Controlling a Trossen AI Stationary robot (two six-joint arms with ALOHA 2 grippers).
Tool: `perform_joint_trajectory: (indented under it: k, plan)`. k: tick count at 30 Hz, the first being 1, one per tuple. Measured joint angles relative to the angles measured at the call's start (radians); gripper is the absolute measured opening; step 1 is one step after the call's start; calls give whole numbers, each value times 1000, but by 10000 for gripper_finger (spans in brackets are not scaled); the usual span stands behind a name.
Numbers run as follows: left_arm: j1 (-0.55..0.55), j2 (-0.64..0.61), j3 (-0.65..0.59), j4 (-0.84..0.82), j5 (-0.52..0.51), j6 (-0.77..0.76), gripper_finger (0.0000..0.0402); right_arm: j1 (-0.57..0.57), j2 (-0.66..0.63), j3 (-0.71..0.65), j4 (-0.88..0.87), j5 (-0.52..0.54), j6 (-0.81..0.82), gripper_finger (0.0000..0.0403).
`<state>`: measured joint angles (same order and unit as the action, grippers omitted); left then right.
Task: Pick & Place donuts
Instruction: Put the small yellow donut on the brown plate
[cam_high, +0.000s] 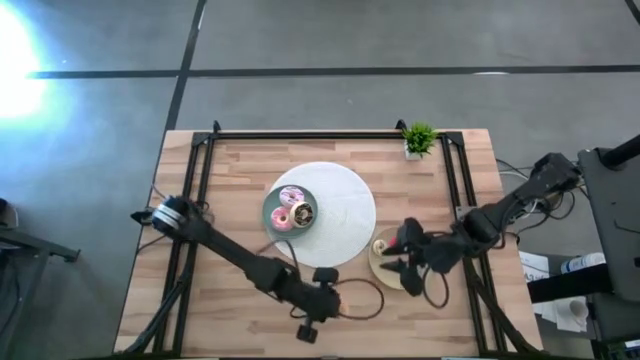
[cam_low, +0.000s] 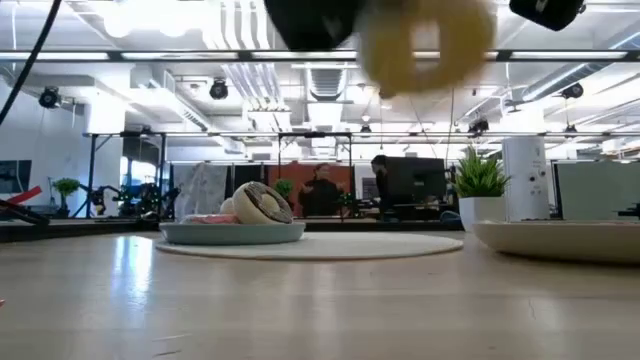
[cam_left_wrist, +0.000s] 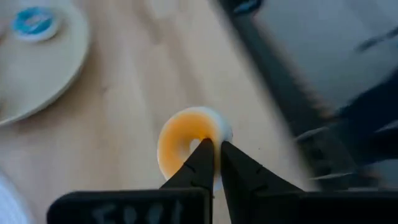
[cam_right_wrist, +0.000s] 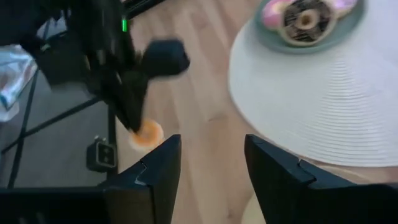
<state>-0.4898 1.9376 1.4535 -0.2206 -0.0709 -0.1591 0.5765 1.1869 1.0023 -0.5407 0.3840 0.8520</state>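
Note:
My left gripper (cam_high: 318, 305) is near the table's front edge and is shut on an orange-glazed donut (cam_left_wrist: 186, 146). The donut also shows in the right wrist view (cam_right_wrist: 148, 134) and, blurred, in the low view (cam_low: 425, 45). My right gripper (cam_right_wrist: 211, 168) is open and empty over the beige plate (cam_high: 385, 270) at the front right. A blue donut (cam_left_wrist: 34, 22) lies on that plate. A teal plate (cam_high: 290, 210) holds a pink donut (cam_right_wrist: 273, 15) and a chocolate-brown one (cam_right_wrist: 305, 18). My left gripper holds the orange donut by one side of its ring (cam_left_wrist: 214, 140). One finger (cam_left_wrist: 198, 158) is in the hole and the other (cam_left_wrist: 239, 165) is outside. The fingers come from above, pointing down. The donut hangs tilted at the fingertips, lifted clear of the table.
The teal plate rests on a round white mat (cam_high: 335, 215) in the middle of the table. A small potted plant (cam_high: 420, 140) stands at the far right corner. A black frame (cam_high: 200, 190) runs along the table's left, far and right sides. Bare wood lies at the front left.

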Motion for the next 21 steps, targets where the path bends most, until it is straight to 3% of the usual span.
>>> perform_joint_trajectory:
  k: [7, 16, 21]
  plan:
    - [125, -179, -70, 79, 368, -188, 0, 61, 95, 75, 33, 51, -55, 153]
    - [274, -280, -154, 255, 493, -295, 0, 72, 275, 299, -41, 61, -458, 167]
    - [317, -285, -153, 267, 584, -323, 0, 69, 336, 361, -145, 64, -485, 202]
